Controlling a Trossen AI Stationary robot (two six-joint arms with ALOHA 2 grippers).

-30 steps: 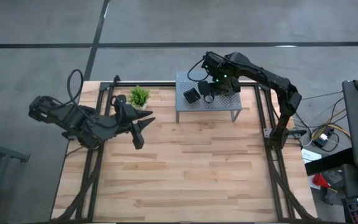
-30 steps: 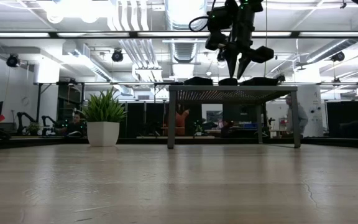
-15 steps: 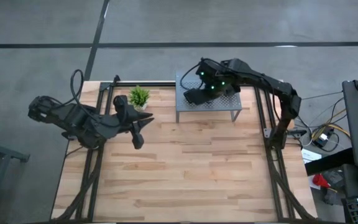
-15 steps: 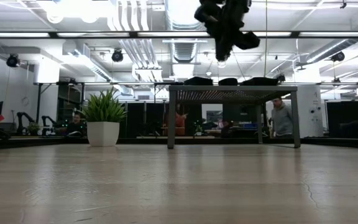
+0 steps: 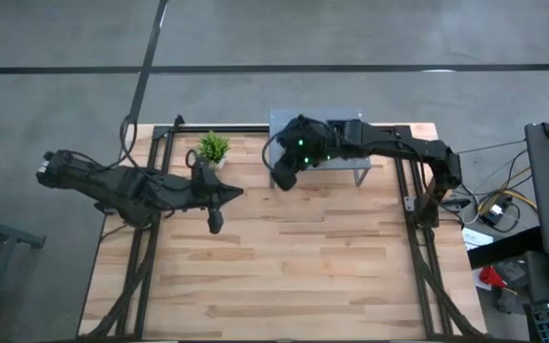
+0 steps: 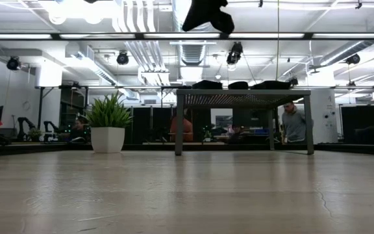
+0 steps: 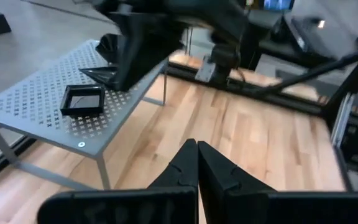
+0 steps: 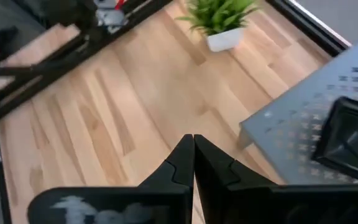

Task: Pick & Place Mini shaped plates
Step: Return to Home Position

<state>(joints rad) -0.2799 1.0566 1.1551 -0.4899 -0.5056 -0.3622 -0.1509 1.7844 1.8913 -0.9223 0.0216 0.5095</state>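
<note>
Several small black plates lie on top of the grey perforated shelf (image 7: 55, 106) at the table's far side. One is a square plate (image 7: 82, 99); others show as low shapes (image 6: 237, 84) on the shelf top, and one shows in the right wrist view (image 8: 353, 134). My right gripper (image 5: 282, 177) hangs shut and empty, high above the table just off the shelf's left front corner; its arm hides most of the shelf from above. My left gripper (image 5: 236, 193) is shut and empty over the table's left part, pointing toward the shelf.
A small green potted plant (image 5: 213, 148) stands on the table left of the shelf, behind my left gripper. Bare wooden tabletop (image 5: 294, 267) stretches toward the near edge. People show in the room beyond the table (image 6: 294, 123).
My right gripper has risen from just above the plates on the shelf and swung toward the table's left and near side, past the shelf's left front corner, its fingers closing empty. My left gripper has shut its fingers and its arm has stretched a little toward the right.
</note>
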